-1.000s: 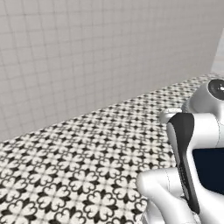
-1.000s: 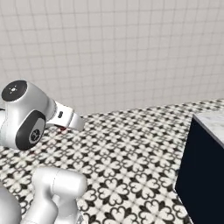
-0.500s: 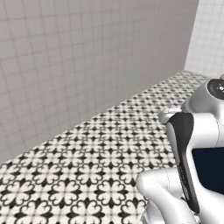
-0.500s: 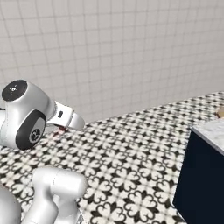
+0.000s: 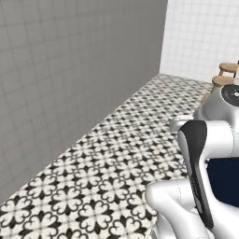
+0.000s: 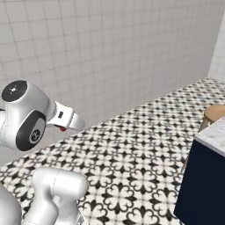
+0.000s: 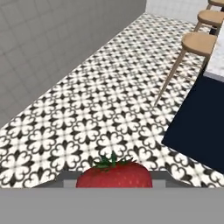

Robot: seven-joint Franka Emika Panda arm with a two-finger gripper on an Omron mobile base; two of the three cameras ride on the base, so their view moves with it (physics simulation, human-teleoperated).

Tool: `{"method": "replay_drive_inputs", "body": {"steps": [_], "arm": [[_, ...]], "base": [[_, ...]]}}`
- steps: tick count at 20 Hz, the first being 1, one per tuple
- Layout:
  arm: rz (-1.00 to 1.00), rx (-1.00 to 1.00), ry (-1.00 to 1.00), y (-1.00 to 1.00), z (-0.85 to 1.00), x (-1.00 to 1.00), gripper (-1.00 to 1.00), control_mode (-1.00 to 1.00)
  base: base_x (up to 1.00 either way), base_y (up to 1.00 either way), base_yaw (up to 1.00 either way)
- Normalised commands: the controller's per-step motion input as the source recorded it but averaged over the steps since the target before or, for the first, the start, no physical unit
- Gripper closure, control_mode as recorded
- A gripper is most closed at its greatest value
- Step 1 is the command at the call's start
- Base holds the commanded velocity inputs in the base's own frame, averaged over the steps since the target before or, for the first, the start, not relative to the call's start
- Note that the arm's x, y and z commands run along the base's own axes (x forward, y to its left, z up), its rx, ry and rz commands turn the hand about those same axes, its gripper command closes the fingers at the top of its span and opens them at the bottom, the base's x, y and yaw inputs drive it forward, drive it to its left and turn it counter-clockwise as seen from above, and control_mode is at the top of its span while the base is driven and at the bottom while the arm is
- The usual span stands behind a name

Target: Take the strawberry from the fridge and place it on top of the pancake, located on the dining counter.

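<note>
Here you had the strawberry (image 7: 114, 174) clamped in the gripper (image 6: 63, 128), a speck of red showing at its tip in the right base view, carried above the patterned floor (image 5: 116, 154). The counter (image 6: 212, 135) lay off to the right, with wooden stools (image 7: 199, 42) lined along its navy base; the pancake was not yet visible. Your best course, I judged, was to keep the grip firm, turn the base smoothly toward the counter, and avoid swinging the arm near the stools.
</note>
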Motion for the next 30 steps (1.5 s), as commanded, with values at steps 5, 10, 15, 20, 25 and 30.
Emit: {"method": "replay_drive_inputs", "body": {"steps": [5,10,15,20,25,30], "arm": [[0.00,0.00,0.00,0.00,0.00,0.00,1.00,1.00],[0.00,0.00,0.00,0.00,0.00,0.00,1.00,1.00],[0.00,0.00,0.00,0.00,0.00,0.00,1.00,1.00],[0.00,0.00,0.00,0.00,0.00,0.00,1.00,1.00],[0.00,0.00,0.00,0.00,0.00,0.00,1.00,1.00],[0.00,0.00,0.00,0.00,0.00,0.00,1.00,1.00]], "base": [[0.89,0.34,-0.40],[0.94,0.37,-0.48],[0.78,0.67,-0.65],[0.71,0.78,-0.61],[0.78,0.83,-0.49],[1.00,1.00,-0.46]]}}
